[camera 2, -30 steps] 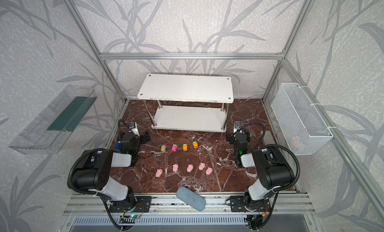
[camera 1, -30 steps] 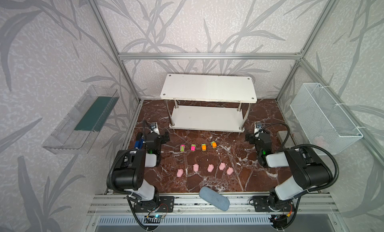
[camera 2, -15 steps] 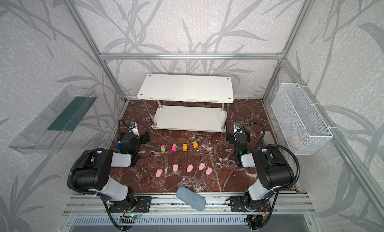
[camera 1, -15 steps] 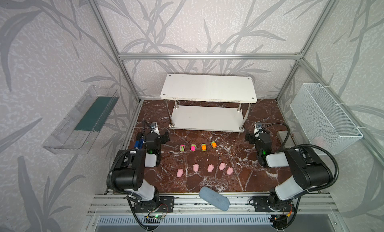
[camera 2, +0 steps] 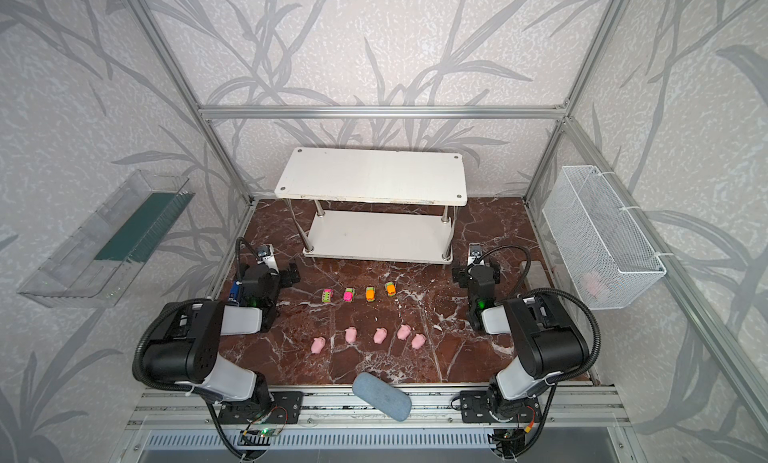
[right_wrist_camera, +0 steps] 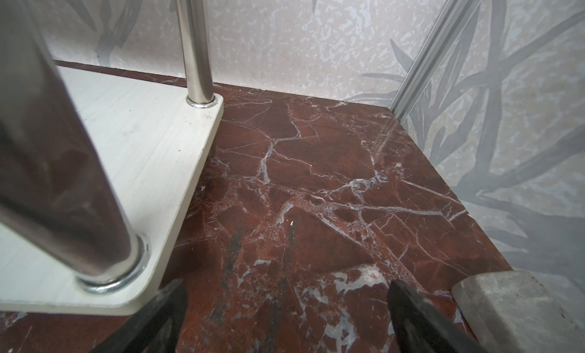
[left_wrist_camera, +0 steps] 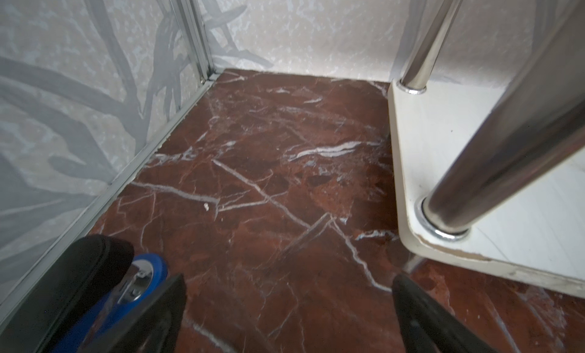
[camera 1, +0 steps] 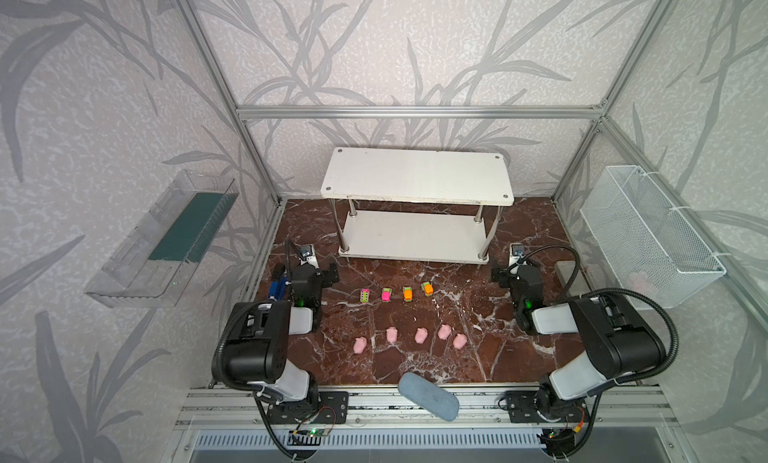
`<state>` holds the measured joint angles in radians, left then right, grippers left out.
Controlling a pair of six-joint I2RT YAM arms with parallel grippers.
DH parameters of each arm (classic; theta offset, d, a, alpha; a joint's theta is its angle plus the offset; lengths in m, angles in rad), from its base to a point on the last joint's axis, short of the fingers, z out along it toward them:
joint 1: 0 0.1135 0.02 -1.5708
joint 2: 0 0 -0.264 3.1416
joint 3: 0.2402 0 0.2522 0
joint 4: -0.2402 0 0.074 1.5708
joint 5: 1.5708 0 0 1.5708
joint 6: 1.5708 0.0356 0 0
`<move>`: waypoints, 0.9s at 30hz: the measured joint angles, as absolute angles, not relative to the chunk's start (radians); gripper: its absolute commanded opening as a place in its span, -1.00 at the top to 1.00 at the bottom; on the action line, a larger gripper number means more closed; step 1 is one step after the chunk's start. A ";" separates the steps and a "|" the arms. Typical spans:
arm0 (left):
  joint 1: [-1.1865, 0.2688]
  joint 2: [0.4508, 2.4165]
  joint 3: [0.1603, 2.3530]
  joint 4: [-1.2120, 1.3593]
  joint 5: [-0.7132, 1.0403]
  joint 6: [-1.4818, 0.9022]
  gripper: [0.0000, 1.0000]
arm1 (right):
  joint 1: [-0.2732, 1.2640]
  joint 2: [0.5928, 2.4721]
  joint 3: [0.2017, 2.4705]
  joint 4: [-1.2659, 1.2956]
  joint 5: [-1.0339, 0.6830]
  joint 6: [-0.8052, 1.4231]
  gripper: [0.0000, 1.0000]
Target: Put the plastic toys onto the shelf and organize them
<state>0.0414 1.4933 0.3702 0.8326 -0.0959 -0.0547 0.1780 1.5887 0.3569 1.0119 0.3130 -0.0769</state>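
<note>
The white two-tier shelf (camera 1: 415,178) (camera 2: 372,176) stands at the back of the marble floor with both boards bare. The plastic toys lie in front of it. Several tiny cars form a row, from a pink-and-green one (camera 1: 365,295) to an orange-and-green one (camera 1: 427,289). Nearer, several pink pigs form a second row, from one pig (camera 1: 360,345) to the last (camera 1: 459,341). My left gripper (camera 1: 305,272) (left_wrist_camera: 288,291) is open and empty by the shelf's left front corner (left_wrist_camera: 443,145). My right gripper (camera 1: 517,272) (right_wrist_camera: 285,291) is open and empty by the right front corner (right_wrist_camera: 133,139).
A blue stapler (left_wrist_camera: 142,272) (camera 1: 274,290) lies right beside my left gripper, by the left wall. A grey block (right_wrist_camera: 512,304) sits next to my right gripper. A grey-blue pouch (camera 1: 428,396) overhangs the front rail. A clear tray (camera 1: 162,240) and a wire basket (camera 1: 648,232) hang on the side walls.
</note>
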 measured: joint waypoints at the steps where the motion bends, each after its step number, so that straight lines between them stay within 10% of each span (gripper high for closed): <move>1: 0.039 1.464 0.384 0.791 -0.102 -0.054 -0.98 | 0.179 1.588 0.357 1.012 0.313 -0.077 -0.92; 27: -0.142 0.850 0.570 -0.048 -0.489 -0.521 -0.91 | 0.332 0.706 0.433 0.028 0.318 0.225 -0.87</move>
<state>-0.1417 0.8497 0.5705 -0.0479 -0.4892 -0.5209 0.3321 0.7059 0.4328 0.0284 0.3180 0.2253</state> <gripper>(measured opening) 0.954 0.935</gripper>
